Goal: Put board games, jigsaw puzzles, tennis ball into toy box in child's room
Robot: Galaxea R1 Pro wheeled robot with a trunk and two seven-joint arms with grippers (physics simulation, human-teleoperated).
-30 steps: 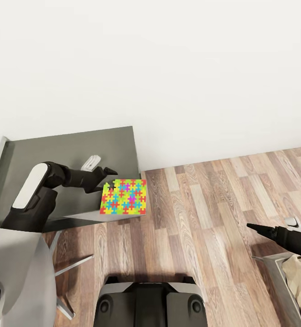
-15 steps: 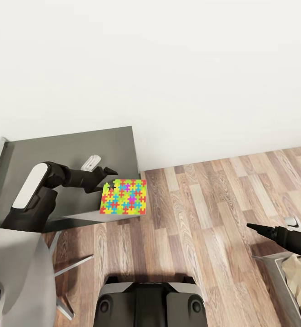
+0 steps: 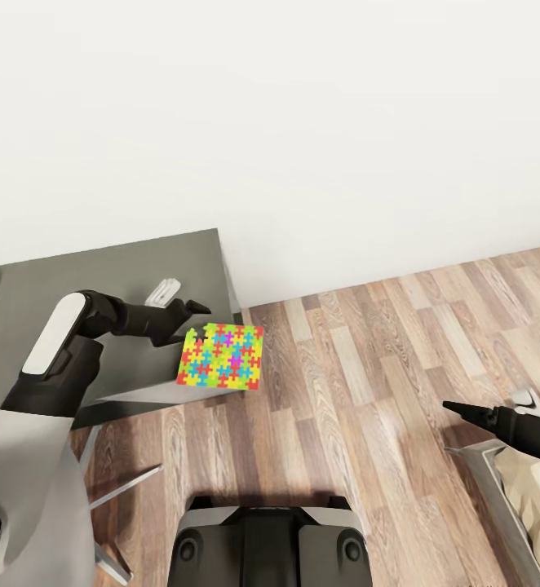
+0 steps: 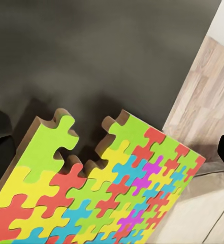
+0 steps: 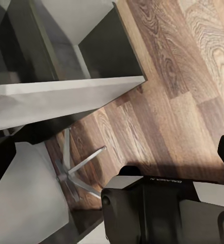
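A bright multicoloured jigsaw puzzle [image 3: 221, 356] hangs flat at the right front corner of the dark grey table [image 3: 99, 277], part of it out over the wooden floor. My left gripper [image 3: 196, 320] is shut on the puzzle's far-left corner, by a notch in its edge. In the left wrist view the jigsaw puzzle [image 4: 106, 193] lies close below the camera, with the table [image 4: 91, 61] behind it. My right gripper [image 3: 449, 406] hovers low over the floor at the right, well away from the table, open and holding nothing.
A small white object [image 3: 164, 289] lies on the table behind my left gripper. A chair's metal legs [image 3: 123, 481] spread under the table's front edge. A grey-rimmed container [image 3: 498, 489] with beige contents stands at the lower right. A white wall backs the table.
The whole view has swung, so the table sits further left in the picture. The puzzle stays with my left gripper and now reaches further past the table's corner. The right arm keeps its pose.
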